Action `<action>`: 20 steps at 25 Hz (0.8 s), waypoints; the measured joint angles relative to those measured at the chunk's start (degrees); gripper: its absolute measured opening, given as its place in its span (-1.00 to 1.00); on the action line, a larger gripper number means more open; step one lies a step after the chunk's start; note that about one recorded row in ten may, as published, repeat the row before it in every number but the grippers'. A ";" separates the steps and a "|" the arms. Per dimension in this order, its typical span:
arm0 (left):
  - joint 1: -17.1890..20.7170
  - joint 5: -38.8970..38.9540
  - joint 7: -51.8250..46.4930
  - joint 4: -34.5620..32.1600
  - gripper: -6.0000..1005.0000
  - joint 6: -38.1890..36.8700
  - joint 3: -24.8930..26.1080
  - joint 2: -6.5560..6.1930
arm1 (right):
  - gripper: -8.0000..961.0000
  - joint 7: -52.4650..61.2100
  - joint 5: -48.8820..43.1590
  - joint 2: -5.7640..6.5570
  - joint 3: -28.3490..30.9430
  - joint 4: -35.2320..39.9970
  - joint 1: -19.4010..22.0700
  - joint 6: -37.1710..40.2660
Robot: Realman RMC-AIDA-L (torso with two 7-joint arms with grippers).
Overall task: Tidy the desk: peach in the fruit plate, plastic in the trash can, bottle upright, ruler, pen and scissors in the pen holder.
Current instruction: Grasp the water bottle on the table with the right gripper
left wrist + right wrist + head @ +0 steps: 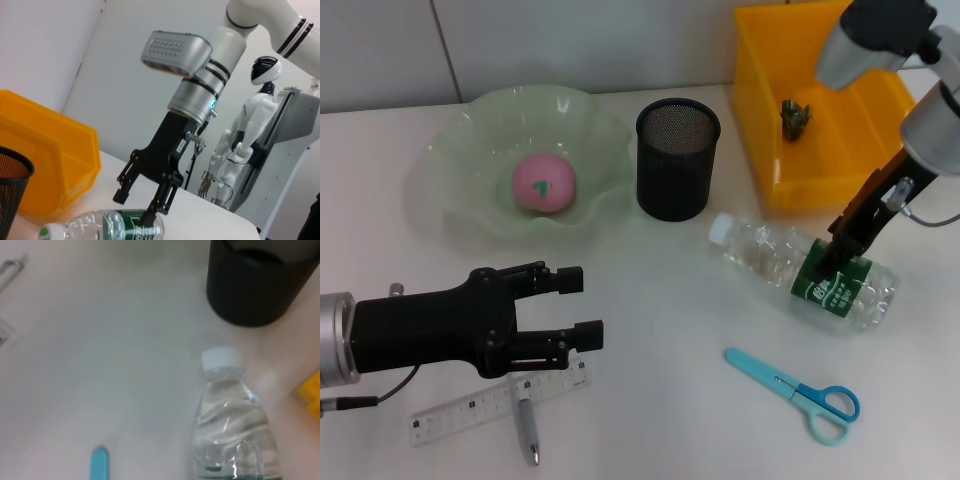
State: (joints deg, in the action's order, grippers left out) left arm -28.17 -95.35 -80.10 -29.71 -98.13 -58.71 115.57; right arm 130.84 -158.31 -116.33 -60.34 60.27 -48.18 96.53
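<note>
The clear bottle (pixel 790 268) with a green label lies on its side at the right. My right gripper (pixel 838 252) is open just above its label, fingers astride it (pixel 135 206). A pink peach (pixel 543 184) sits in the green fruit plate (pixel 470 150). Crumpled plastic (pixel 794 117) lies in the yellow trash can (pixel 770 150). My left gripper (pixel 582 308) hovers open at the front left over the ruler (pixel 470 408) and pen (pixel 527 428). Blue scissors (pixel 800 393) lie at the front right. The black mesh pen holder (pixel 678 158) stands in the middle.
The right wrist view shows the bottle (pixel 232 425), its white cap pointing at the pen holder (pixel 257 280), and a scissors tip (pixel 99 465). The left wrist view shows the bottle (pixel 100 227) and trash can (pixel 45 160). Bare table lies between bottle and ruler.
</note>
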 joint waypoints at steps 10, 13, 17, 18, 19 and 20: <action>-0.08 -0.01 0.01 -0.09 0.66 -0.58 0.00 -0.09 | 0.61 0.15 -2.36 -0.40 -1.54 -6.22 -1.59 -3.97; -0.07 -0.01 0.01 -0.09 0.66 -0.72 0.00 -0.09 | 0.61 0.15 -2.38 -0.40 -1.91 -7.16 -1.69 -4.74; -0.04 -0.01 0.06 -0.09 0.66 -0.84 0.00 -0.16 | 0.62 0.18 -2.37 -0.42 -2.49 -8.36 -1.74 -5.76; -0.04 -0.01 0.06 -0.09 0.66 -0.84 0.00 -0.16 | 0.62 0.19 -2.38 -0.45 -2.65 -8.63 -1.74 -5.97; -0.04 -0.01 0.09 -0.09 0.66 -0.84 0.01 -0.17 | 0.62 0.20 -2.38 -0.52 -2.78 -8.86 -1.74 -6.18; -0.03 -0.01 0.11 -0.14 0.66 -0.84 0.00 -0.17 | 0.62 0.20 -2.38 -0.61 -2.88 -9.05 -1.74 -6.36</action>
State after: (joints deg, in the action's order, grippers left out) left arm -28.21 -95.36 -79.99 -29.85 -98.98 -58.71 115.40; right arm 131.04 -160.69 -116.94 -63.22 51.22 -49.92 90.17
